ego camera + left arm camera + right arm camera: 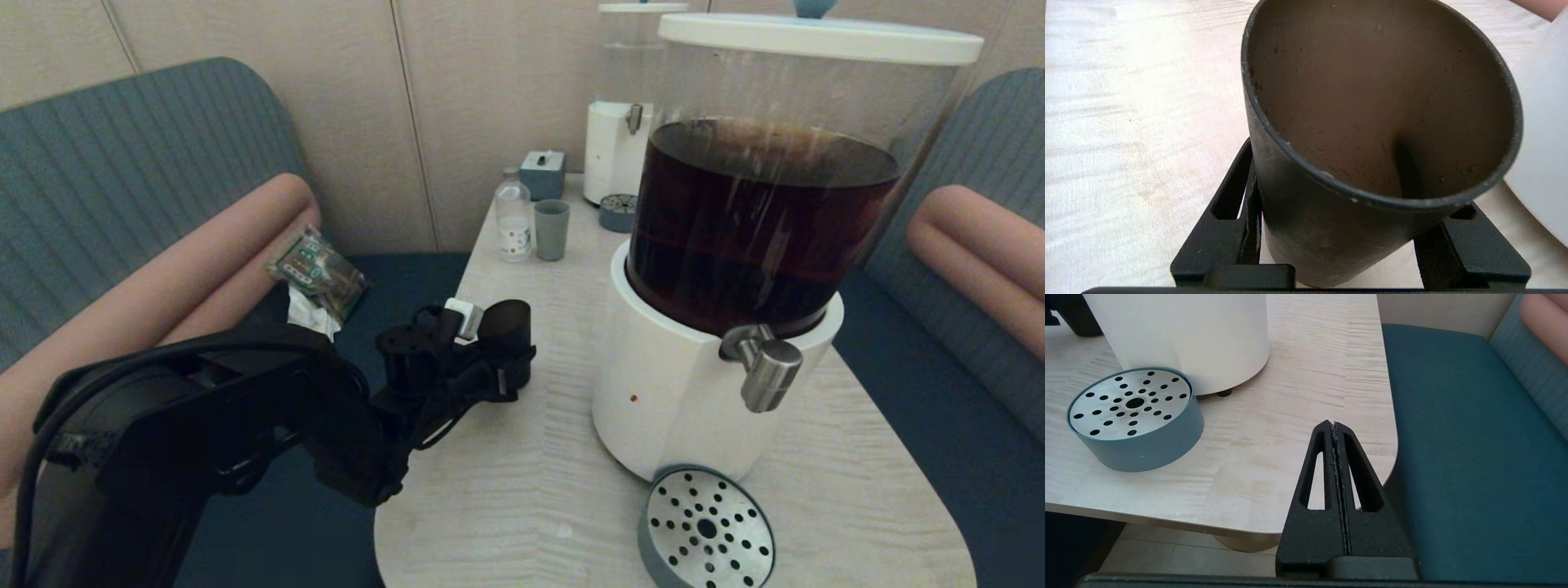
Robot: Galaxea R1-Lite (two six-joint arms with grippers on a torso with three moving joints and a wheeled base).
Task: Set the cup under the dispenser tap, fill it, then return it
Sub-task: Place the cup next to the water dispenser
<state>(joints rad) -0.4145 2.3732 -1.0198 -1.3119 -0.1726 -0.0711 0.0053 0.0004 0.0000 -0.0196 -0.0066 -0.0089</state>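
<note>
The cup point(1372, 134), matte black, tapered, no handle, sits tilted in my left pincer point(1351, 241), fingers point(1224, 228) closed against its lower wall on both sides. Inside is dull brown, speckled, wet with small droplets. In the head view the cup point(508, 325) is over the left part of the surface point(522, 490), at about 9 o'clock from the big dispenser point(718, 343) and apart from it.

The dispenser tap point(763, 367): short brushed-metal spout with cylindrical knob, jutting from the rounded white base at the front. Above it a clear cylindrical tank of dark brown liquid under a flat white lid. Directly below the tap, at 6 o'clock, a round grey-blue drip tray point(706, 529) with a perforated silver metal top, nothing on it.

My right pincer point(1340, 473) hangs past the near right corner of the surface, black ribbed fingers pressed flat together, holding nothing.

Surface is pale woodgrain with rounded corners. At 12 o'clock far back: a smaller white-based dispenser point(624, 122), a grey-green cup point(551, 229) just beside a clear bottle point(513, 214), a small grey-blue box point(543, 174). Teal ribbed sofa point(122, 180) with a pink bolster at 9 o'clock.
</note>
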